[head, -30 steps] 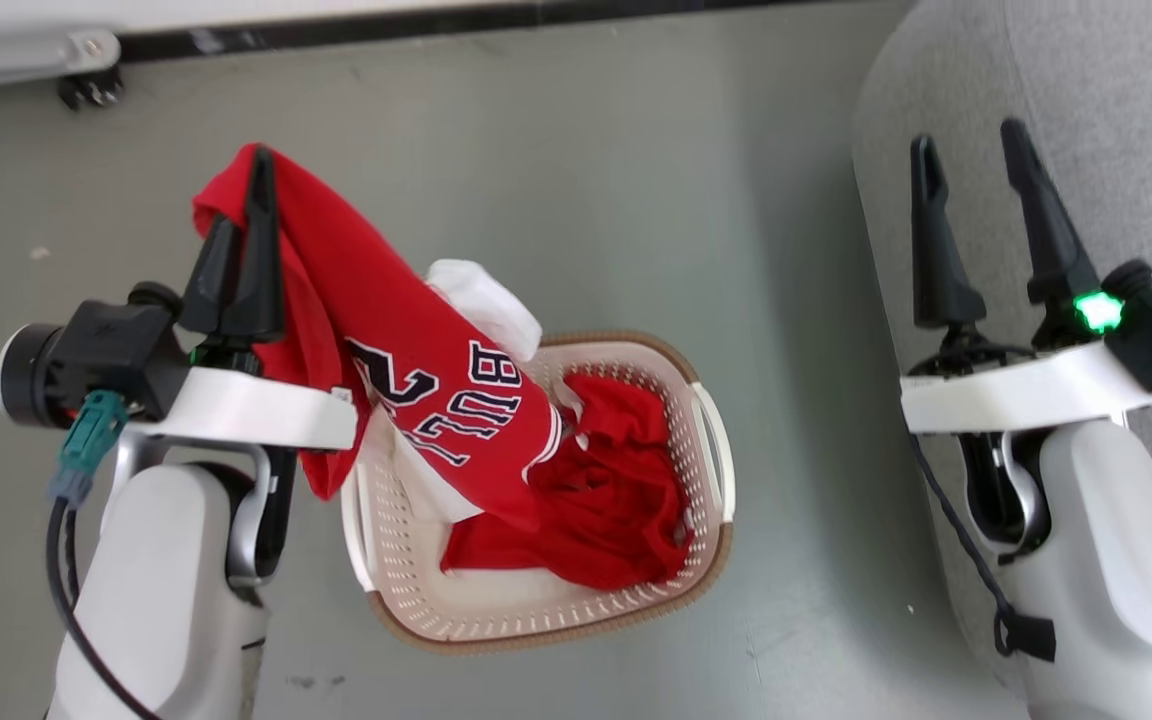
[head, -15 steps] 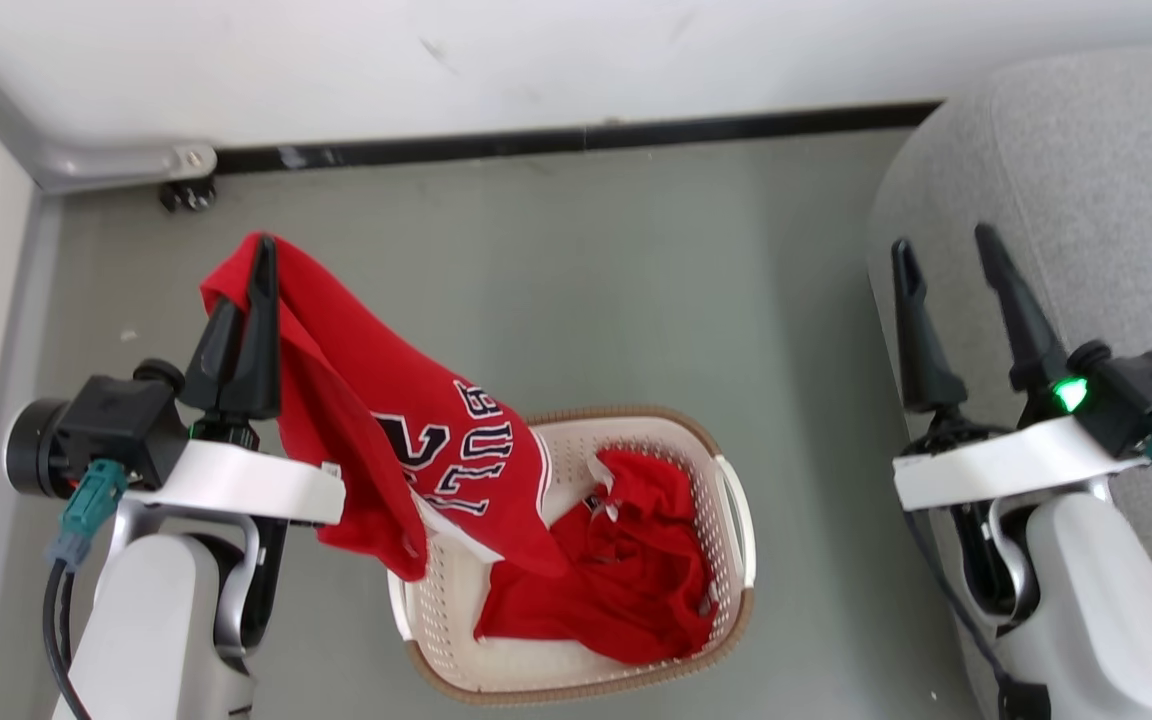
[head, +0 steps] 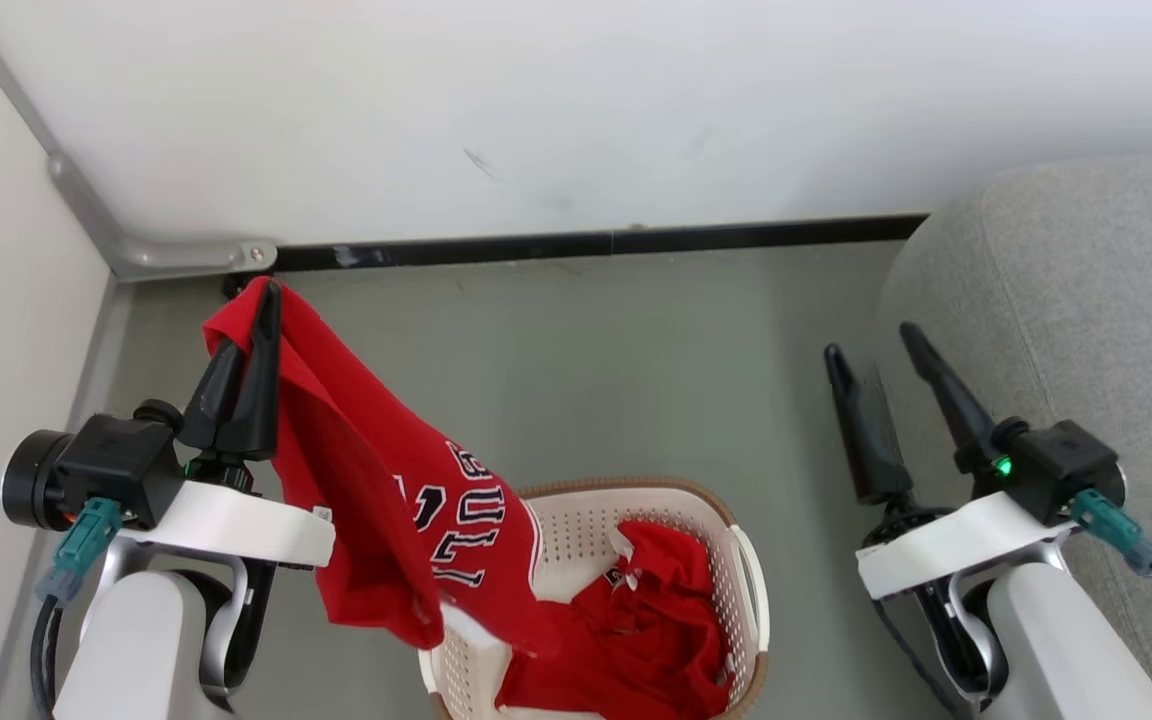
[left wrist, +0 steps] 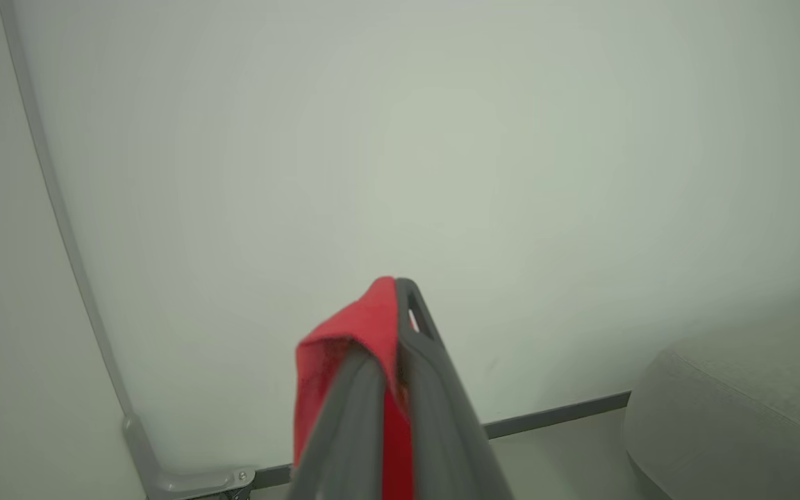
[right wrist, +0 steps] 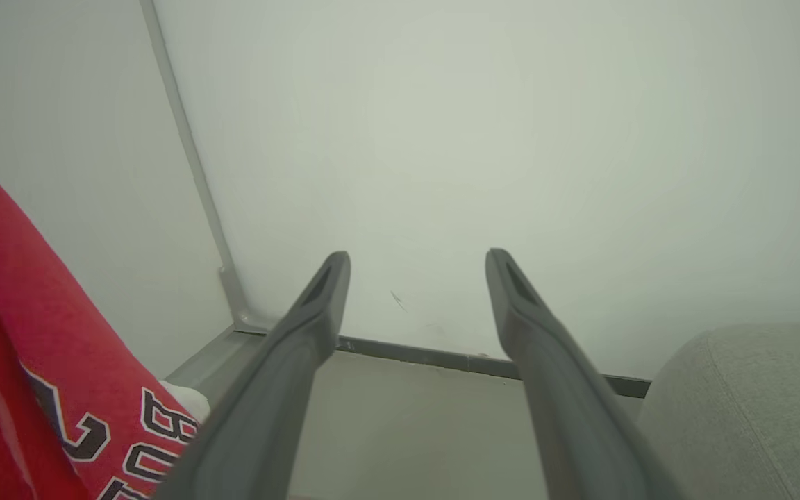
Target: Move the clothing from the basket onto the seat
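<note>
The jersey (head: pixel 386 470), pinched by the closed left gripper (head: pixel 249 318), risked being snagged on the basket (head: pixel 576 520) below it; the right gripper (head: pixel 869 340) was held open.

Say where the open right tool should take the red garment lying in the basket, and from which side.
Grip the raised fold at the top of the red garment, coming down from above on the right of the basket: it looks proud of the pile, and the hanging jersey covers the left.

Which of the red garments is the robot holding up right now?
The jersey with black lettering, pinched in the shut left gripper and draping down toward the basket; the other red garment lies crumpled inside it.
</note>
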Robot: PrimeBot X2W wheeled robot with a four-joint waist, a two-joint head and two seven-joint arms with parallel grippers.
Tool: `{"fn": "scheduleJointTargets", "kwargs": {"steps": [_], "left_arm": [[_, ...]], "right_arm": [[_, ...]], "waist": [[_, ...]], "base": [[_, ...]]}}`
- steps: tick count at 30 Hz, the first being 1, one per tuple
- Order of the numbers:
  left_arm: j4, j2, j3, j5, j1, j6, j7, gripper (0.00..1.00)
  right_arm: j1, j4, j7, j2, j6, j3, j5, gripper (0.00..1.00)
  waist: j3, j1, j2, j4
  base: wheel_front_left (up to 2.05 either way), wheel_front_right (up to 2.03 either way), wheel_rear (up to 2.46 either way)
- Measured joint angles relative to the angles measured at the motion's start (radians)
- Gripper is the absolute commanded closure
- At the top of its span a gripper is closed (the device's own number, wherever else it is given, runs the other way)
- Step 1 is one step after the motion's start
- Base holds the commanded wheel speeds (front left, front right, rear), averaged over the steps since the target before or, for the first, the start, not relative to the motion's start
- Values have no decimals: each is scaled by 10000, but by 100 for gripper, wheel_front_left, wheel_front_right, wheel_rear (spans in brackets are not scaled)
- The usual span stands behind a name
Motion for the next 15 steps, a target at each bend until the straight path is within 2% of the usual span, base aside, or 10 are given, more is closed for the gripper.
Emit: {"fn": "scheduleJointTargets", "kwargs": {"steps": [15], "left_arm": [[-537,163,-362,-132,-150,-320,391,100]], "right_arm": [[395,-42,930,-855,0,2366,382,0]], "waist": [[-1024,0,0,164]], "base": [[0,0,0]]}}
